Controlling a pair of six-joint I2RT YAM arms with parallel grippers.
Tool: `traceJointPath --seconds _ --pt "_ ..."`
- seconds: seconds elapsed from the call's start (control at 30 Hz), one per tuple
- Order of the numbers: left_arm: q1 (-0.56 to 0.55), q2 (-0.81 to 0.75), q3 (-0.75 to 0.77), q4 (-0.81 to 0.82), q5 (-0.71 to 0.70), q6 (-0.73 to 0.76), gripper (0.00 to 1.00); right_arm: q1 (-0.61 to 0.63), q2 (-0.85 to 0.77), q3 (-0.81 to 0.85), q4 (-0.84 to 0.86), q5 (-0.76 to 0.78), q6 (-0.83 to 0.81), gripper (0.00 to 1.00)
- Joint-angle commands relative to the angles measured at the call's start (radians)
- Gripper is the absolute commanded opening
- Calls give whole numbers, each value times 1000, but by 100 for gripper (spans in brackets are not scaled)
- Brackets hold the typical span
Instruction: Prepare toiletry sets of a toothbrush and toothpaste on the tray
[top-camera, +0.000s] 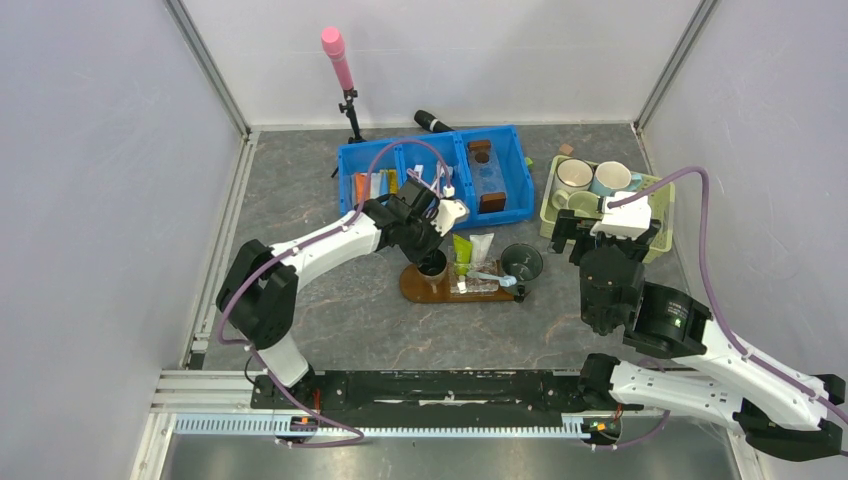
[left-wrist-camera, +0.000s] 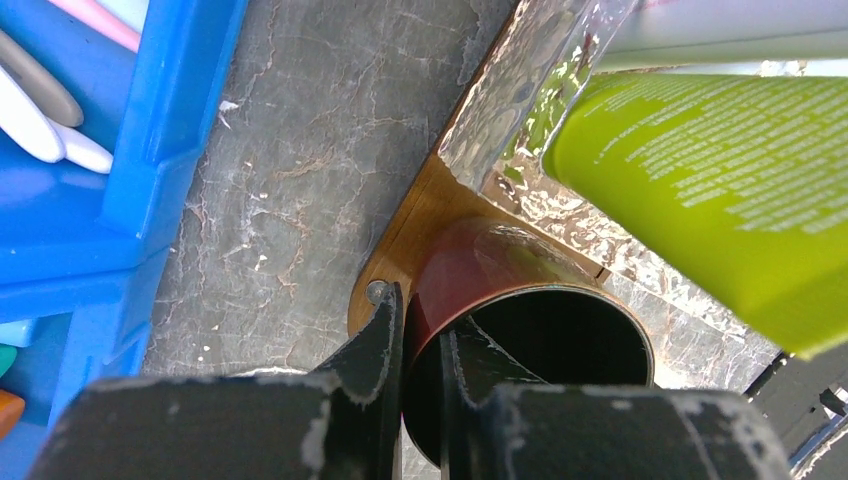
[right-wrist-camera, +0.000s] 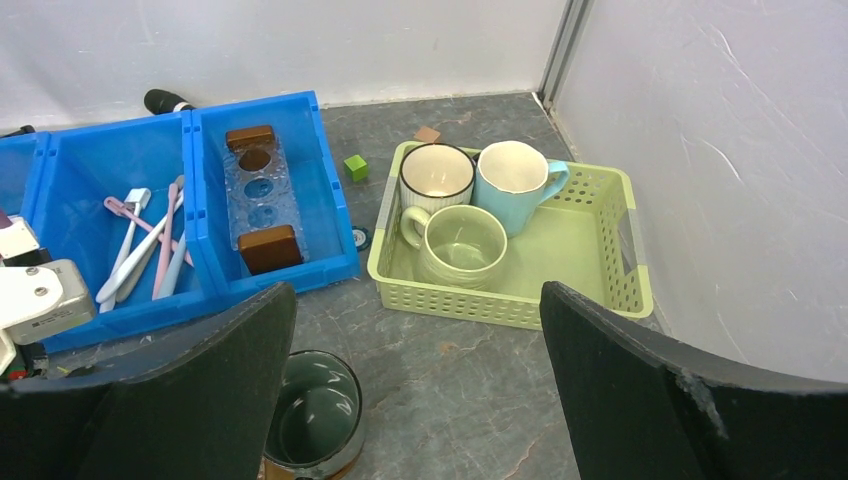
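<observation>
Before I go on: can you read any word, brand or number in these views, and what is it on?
green toothpaste tube: lines of small white print, too blurred to read.
blue bin, mugs, green basket: no lettering visible.
Nothing in any view can be read.

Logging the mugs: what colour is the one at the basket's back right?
Light blue, pale cream inside: the mug shows best in the right wrist view.
</observation>
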Motion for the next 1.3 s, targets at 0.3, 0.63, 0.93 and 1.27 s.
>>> traceJointPath --seconds 0.3,0.63,0.93,1.27 --pt "-3 9 6 41 73 47 16 -1 1 -1 27 27 -8 98" --pt "-3 2 10 26 70 54 30 -1 13 -3 29 16 -7 98" --pt "-3 -29 5 3 46 63 46 -1 9 -4 30 9 -3 98" --pt "-2 -79 9 -24 19 68 38 -1 -15 -14 30 -4 14 98"
